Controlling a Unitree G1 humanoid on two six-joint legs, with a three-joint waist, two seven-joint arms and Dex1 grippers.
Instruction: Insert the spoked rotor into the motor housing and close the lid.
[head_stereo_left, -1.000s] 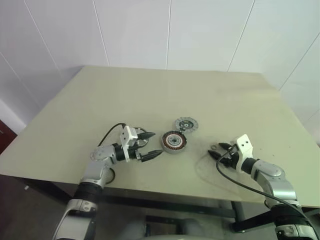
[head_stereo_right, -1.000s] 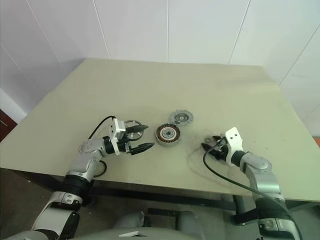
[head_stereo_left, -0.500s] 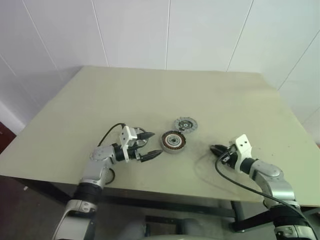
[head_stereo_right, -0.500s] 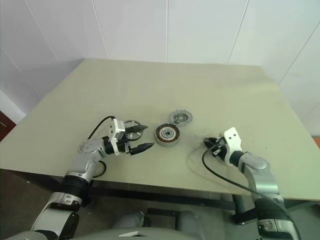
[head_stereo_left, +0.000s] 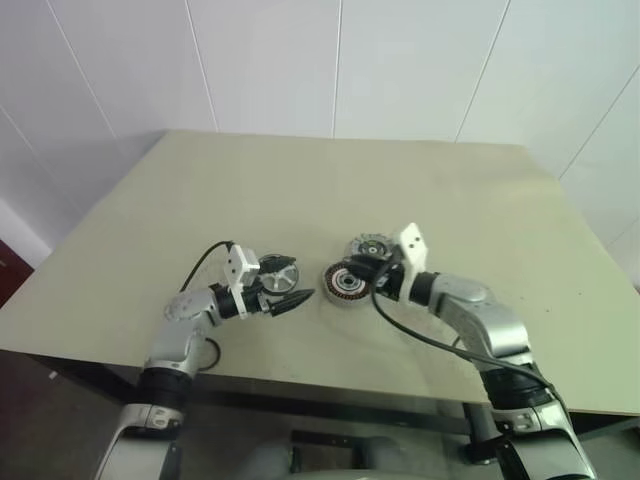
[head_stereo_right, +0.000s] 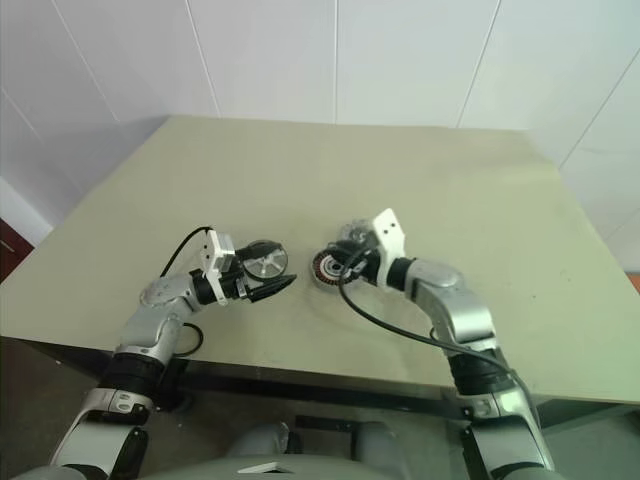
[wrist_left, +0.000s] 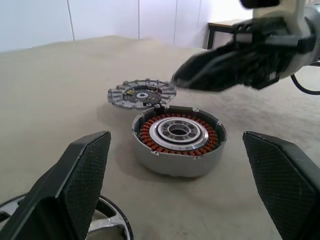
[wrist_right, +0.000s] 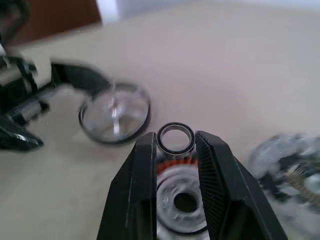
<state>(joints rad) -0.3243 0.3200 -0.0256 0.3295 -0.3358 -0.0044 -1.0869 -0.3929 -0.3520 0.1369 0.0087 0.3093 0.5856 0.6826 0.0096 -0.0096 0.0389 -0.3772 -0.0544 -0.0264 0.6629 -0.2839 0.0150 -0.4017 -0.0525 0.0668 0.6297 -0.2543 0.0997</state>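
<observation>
Spoked rotor (head_stereo_right: 265, 262) lies on the bench (head_stereo_left: 200, 200) between the wide-spread fingers of the left claw (head_stereo_left: 290, 285). Just to its right, the motor housing (head_stereo_left: 345, 285) sits upright with its copper windings showing, and the right claw (wrist_right: 175, 145) hovers over it, pinching a small metal ring (wrist_right: 175, 138). Farthest back, the lid (head_stereo_left: 372, 246) lies flat, touching the housing.
</observation>
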